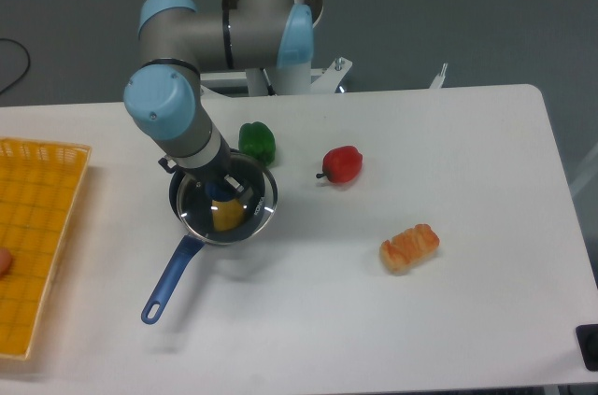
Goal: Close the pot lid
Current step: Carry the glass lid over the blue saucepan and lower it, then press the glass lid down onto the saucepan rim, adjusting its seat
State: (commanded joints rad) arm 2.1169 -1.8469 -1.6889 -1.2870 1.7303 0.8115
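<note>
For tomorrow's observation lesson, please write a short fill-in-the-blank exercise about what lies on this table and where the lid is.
1. The gripper holds the lid over the ____.
2. Seen through the lid's glass, the item inside the pot is coloured ____.
3. The pepper nearest the pot is coloured ____.
4. The tray at the table's left edge is coloured ____.

Missing words: pot; yellow; green; orange

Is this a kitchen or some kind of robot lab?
Probably a robot lab, not a kitchen. A robot arm works at a plain white table, and the pot, red pepper and bread look like toys.
</note>
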